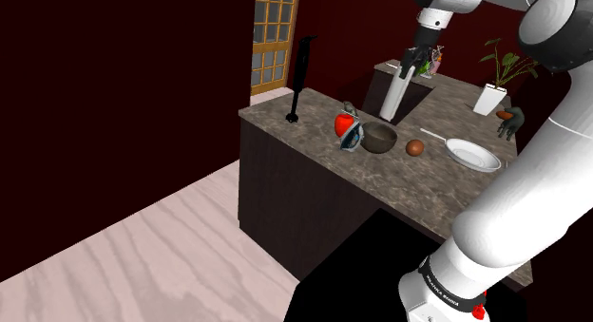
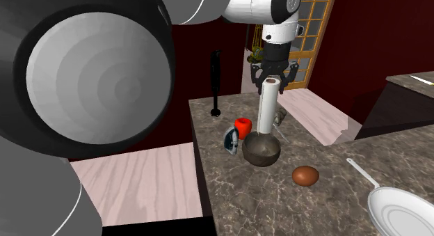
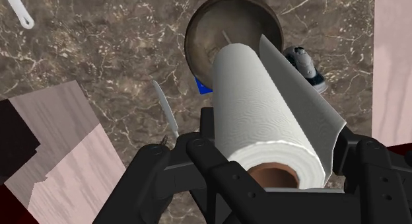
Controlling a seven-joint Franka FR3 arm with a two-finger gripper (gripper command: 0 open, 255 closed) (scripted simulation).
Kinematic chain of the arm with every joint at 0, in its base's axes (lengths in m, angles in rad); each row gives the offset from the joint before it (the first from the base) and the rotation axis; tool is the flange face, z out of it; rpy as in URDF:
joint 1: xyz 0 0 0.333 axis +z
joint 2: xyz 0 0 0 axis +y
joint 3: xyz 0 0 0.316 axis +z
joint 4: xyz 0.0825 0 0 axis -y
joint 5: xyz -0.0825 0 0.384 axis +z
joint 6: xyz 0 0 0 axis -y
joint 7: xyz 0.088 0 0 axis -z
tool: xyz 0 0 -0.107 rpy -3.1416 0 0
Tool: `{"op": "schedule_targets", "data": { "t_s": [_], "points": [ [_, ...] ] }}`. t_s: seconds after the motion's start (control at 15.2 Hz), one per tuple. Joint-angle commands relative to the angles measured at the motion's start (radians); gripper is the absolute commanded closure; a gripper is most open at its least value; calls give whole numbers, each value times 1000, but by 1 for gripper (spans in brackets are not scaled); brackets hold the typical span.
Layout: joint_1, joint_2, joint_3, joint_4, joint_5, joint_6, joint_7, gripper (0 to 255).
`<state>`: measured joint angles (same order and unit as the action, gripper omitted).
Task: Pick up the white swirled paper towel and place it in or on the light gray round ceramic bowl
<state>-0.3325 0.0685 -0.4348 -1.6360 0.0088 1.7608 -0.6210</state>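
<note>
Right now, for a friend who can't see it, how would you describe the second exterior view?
A black gripper clasps the top of a nearly upright white paper towel roll, its lower end over a dark round bowl on a marbled counter. A brown oval thing and a white pan lie nearer the camera.

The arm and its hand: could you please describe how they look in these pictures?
The arm has thick, rounded white links with dark grey joints and a round grey end cap. A black band with small white lettering rings one link, with a red mark beside it. The hand is all black, with two angular fingers.
</note>
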Motion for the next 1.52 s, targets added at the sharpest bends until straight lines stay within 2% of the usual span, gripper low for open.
{"op": "schedule_targets", "data": {
  "t_s": [0.0, 0.73, 1.25, 1.32, 1.45],
  "points": [
    [0, -2, -1, -29, -1, 29, -1, 255],
    [1, 2, 1, -176, 1, 179, 0, 255],
    [1, 2, 1, -176, 1, 179, 0, 255],
    [1, 2, 1, -176, 1, 179, 0, 0],
    [1, 2, 1, -176, 1, 179, 0, 0]
  ]
}}
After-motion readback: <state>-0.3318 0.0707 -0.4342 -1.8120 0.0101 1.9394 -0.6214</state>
